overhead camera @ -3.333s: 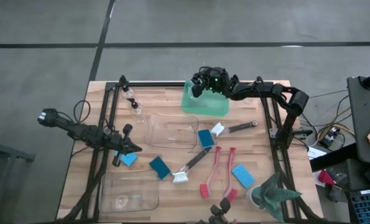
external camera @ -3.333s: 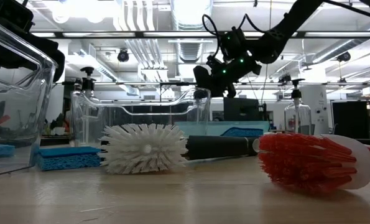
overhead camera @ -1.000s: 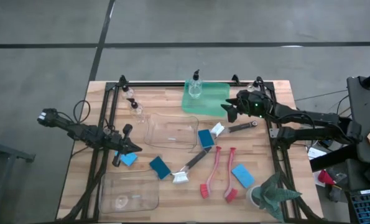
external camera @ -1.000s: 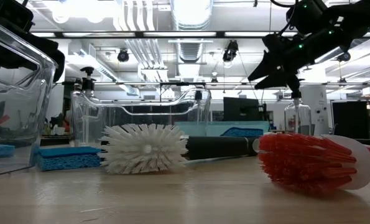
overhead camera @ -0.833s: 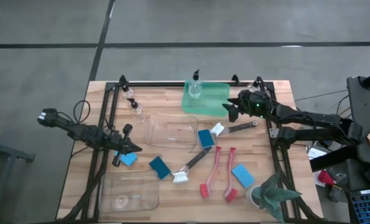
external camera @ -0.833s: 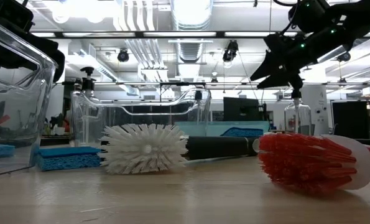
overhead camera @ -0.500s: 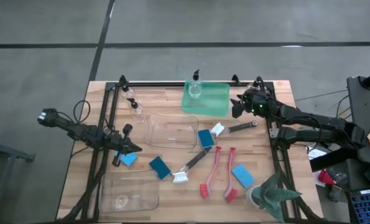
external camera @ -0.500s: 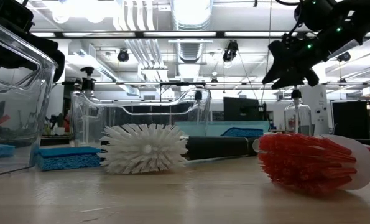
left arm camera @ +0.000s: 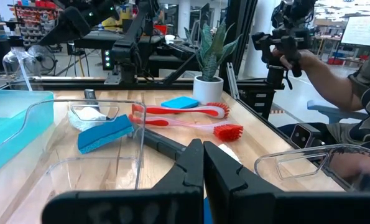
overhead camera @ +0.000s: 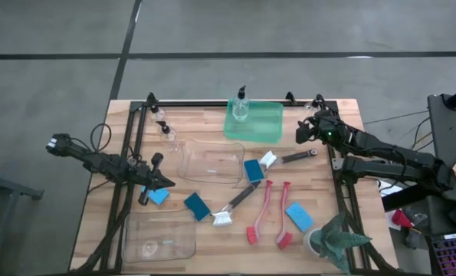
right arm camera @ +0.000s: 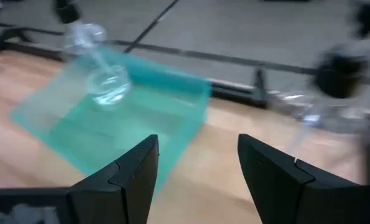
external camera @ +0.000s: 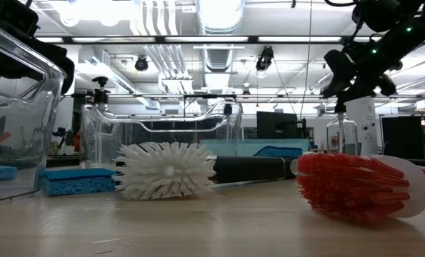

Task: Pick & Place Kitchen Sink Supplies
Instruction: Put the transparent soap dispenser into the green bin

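Hovering pincer: the right pincer (overhead camera: pixel 302 132) hangs with its fingers spread and nothing between them, just off the green tray (overhead camera: pixel 267 123) on the side toward the right arm's base.
Risk: judged from this pose, the nearest hazard is the pump bottle (overhead camera: pixel 317 103) standing beside the right pincer at the counter (overhead camera: pixel 212 249) rim; a sweep of the arm could tip it or push it off the edge.
Second risk: a low approach to the black brush (overhead camera: pixel 289 158), which lies on the near side of the green tray, could snag the tray wall or skid the brush away, since its handle lies flat on the wood.
Placed bottle: one pump bottle (overhead camera: pixel 239 110) stands upright in the green tray's far left corner, well apart from the right pincer.
Unsorted supplies: another black brush with white bristles (overhead camera: pixel 233 205), two red brushes (overhead camera: pixel 270 212) and blue sponges (overhead camera: pixel 253 170) lie on the counter near of the green tray; none touches a pincer.
More bottles: two pump bottles (overhead camera: pixel 163 126) stand left of the green tray, near the left frame post.
Left pincer: the left pincer (overhead camera: pixel 166 182) rests pressed together, holding nothing, well left and near of the green tray, with a blue sponge (overhead camera: pixel 159 196) just beside it.
Bins: a clear bin (overhead camera: pixel 211 162) sits between the green tray and the left pincer; a second clear bin (overhead camera: pixel 160 238) lies nearer the front edge.
Bystander: the left wrist view shows a person's arm (left arm camera: pixel 324 68) beyond the counter, away from the work.
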